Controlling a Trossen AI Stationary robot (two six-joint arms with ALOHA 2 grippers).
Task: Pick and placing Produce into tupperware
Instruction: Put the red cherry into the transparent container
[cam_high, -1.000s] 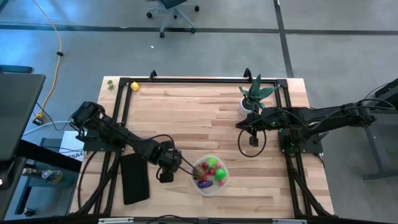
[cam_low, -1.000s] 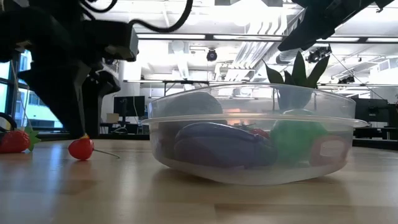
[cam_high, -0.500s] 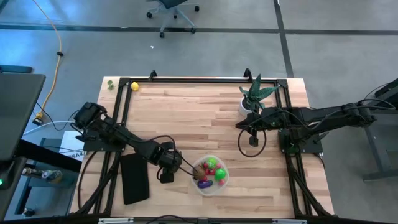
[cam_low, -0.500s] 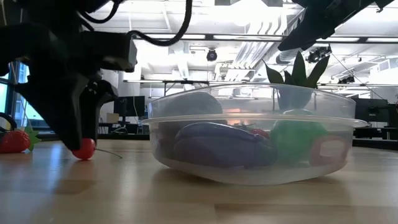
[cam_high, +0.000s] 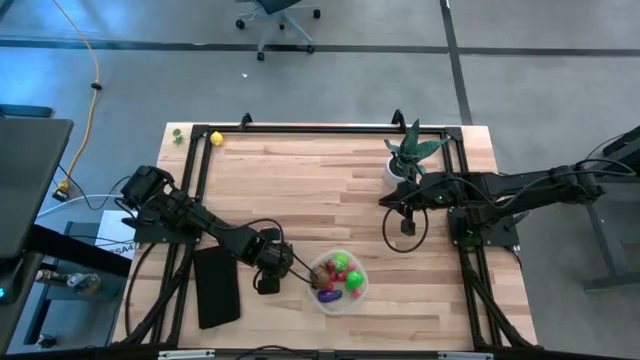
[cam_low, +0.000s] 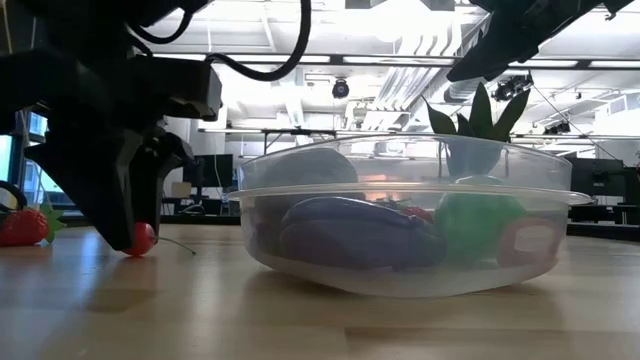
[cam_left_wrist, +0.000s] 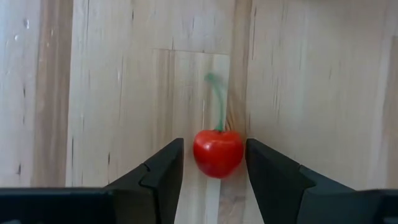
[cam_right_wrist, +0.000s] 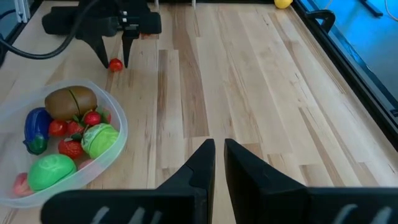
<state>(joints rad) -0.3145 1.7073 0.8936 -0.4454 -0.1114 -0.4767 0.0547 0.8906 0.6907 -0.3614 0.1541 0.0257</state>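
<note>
High view, left to right: black rectangle (cam_high: 217, 287) lying flat near the table's (cam_high: 300, 180) left edge, then the left gripper (cam_high: 291, 268) down on the wood just beside the tupperware (cam_high: 339, 281), then the plant (cam_high: 410, 152) near the far right corner with the right gripper (cam_high: 407, 226) hanging idle in front of it, fingers pressed together on nothing. Wrist view of the left arm: fingers spread either side of a cherry (cam_left_wrist: 217, 152), small gaps showing on both flanks, so straddled but not yet pinched (green stem trailing away across the boards). Low view agrees, with the cherry sitting on the table at the fingertips and a strawberry (cam_low: 22, 226) farther left, also loose. Already in the tupperware: brown, purple, two green and several small red pieces. Probably the grasp step of one more pick. Next move calls for closing squarely on the round, slippery body rather than the stem, then a lift high enough to clear the rim before a short carry over and release. Yellow piece (cam_high: 216, 139) off at the far left corner, not yet collected.
</note>
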